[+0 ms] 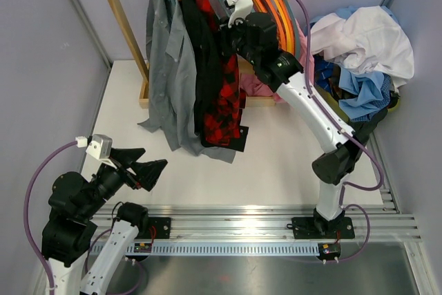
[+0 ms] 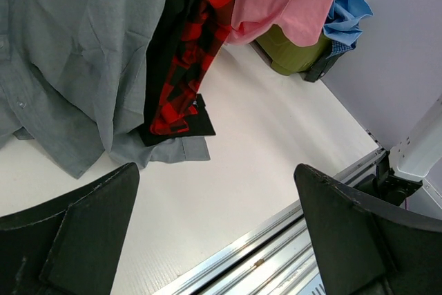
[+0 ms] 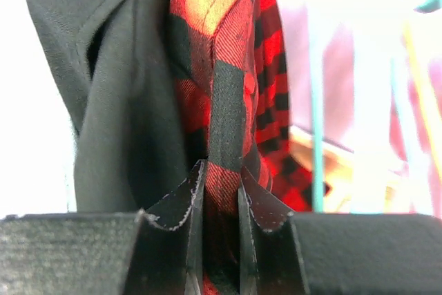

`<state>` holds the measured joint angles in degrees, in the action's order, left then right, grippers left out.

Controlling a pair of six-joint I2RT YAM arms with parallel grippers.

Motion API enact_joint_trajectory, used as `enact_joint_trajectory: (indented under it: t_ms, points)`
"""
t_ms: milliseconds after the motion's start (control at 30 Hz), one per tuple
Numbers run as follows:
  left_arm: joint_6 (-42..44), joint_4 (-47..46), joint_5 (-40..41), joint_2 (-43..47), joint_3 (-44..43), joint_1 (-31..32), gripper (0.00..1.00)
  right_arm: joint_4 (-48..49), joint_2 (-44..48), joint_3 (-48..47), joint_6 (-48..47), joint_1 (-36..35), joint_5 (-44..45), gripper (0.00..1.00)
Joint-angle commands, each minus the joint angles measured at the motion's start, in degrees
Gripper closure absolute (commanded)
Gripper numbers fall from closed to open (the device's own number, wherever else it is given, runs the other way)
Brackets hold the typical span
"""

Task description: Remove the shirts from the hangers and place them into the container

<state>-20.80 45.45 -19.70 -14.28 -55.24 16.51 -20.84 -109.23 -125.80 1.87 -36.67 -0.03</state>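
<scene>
Left hand (image 1: 153,164) hovers high over the near worktop (image 1: 276,170), jaws wide, empty. Further back, the right hand (image 3: 221,198) pinches a fold of the plaid shirt (image 1: 221,94) near its collar, hanging on the rack (image 1: 124,18). Fabric looks soft and limp and will likely drape. Bin (image 2: 293,50) far right.

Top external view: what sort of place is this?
Probably a lab robot cell staged as a closet, not a home: bare panel walls, an aluminium mounting rail, a wooden clothes rack on a white tabletop.
</scene>
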Motion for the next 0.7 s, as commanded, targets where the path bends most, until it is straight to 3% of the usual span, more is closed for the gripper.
enact_joint_trajectory:
  t_ms: [0,367,667]
  points:
    - [0.8,-1.7,-0.1,0.1,-1.0,0.3,0.01,10.6,7.5,3.0,-4.4,-1.1,14.7,1.00]
    - [0.9,-1.9,0.5,0.3,-0.6,0.3,0.01,41.4,17.2,22.7,-4.9,-1.0,11.9,1.00]
    - [1.5,-2.6,1.2,0.3,-0.3,0.2,0.01,48.4,21.5,27.9,-4.6,-0.9,5.9,1.00]
